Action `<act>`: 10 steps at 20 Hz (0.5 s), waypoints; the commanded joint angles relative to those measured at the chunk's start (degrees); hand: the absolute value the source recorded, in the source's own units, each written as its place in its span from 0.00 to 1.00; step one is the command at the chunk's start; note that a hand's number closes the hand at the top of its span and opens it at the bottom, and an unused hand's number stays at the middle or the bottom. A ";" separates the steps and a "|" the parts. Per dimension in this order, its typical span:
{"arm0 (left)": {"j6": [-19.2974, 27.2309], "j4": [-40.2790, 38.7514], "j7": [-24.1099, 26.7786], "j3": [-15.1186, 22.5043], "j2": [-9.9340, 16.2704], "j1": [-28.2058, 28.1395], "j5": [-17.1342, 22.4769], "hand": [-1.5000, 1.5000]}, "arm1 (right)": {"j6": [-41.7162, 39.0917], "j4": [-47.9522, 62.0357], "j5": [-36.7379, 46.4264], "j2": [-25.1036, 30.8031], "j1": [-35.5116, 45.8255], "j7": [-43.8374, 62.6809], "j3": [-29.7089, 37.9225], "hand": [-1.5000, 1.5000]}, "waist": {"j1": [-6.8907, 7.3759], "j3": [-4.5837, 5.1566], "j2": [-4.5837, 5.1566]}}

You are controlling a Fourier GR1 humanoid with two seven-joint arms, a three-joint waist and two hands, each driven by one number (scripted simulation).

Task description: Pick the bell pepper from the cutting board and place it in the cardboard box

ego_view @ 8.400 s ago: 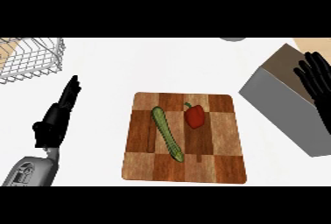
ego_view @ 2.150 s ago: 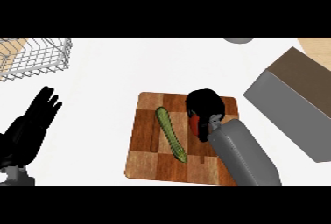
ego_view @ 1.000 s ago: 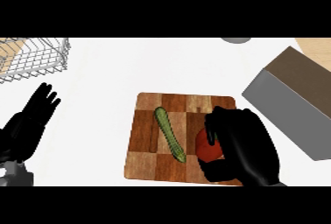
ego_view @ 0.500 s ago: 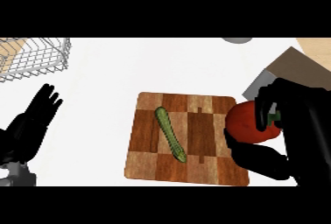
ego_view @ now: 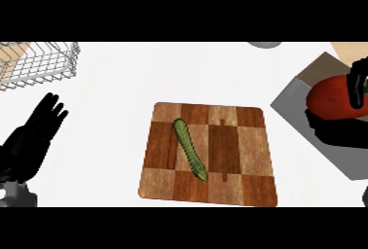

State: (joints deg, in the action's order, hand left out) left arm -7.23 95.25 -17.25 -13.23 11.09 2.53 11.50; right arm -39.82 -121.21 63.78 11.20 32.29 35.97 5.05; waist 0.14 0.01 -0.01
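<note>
The red bell pepper [ego_view: 332, 97] is held up at the right edge of the head view, over the near wall of the cardboard box [ego_view: 293, 100]. My right hand [ego_view: 343, 130] is shut on it, one finger curling over its right side, the palm under it. The wooden cutting board [ego_view: 237, 155] lies in the middle of the counter, carrying only a long green cucumber [ego_view: 190, 148]. My left hand [ego_view: 32, 141] rests open at the left edge, fingers up, well away from the board.
A wire basket [ego_view: 37, 63] stands at the back left corner. A grey round object [ego_view: 266, 44] peeks in at the top edge. A tan surface behind the box shows at the upper right.
My right hand has lifted the pepper off the board and carried it right and away, until it hangs over the box. The left hand has moved left and turned.
</note>
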 commanded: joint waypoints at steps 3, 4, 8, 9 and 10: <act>-0.68 0.03 -2.12 -1.27 1.77 2.22 1.24 0.50 | 9.73 9.93 -2.11 4.48 -1.01 -8.92 5.22 1.00 | 0.14 -0.02 0.10; -2.36 1.34 -1.49 -2.92 2.53 -0.52 2.94 0.50 | 6.61 7.64 -3.27 5.62 -1.56 -8.49 5.89 1.00 | 0.09 -0.01 -0.01; -0.82 -4.06 3.23 -0.68 0.00 1.28 -0.84 0.50 | 15.07 13.71 -3.24 5.91 -5.59 -14.75 6.26 1.00 | -0.08 0.00 0.05; -0.28 3.38 -3.21 -0.20 0.10 -1.21 0.95 0.50 | 14.93 17.65 -3.45 7.28 -3.80 -15.36 7.43 1.00 | 0.21 -0.02 0.01; 0.21 1.56 0.59 2.17 -1.62 -1.31 -2.37 0.50 | 15.88 18.36 -3.92 7.43 -2.99 -15.64 7.94 1.00 | 0.10 -0.01 0.03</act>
State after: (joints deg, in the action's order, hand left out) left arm -7.57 95.69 -17.13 -12.98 10.74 1.99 11.05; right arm -27.27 -107.63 60.84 17.31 28.99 23.11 11.36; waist 0.24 -0.02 0.04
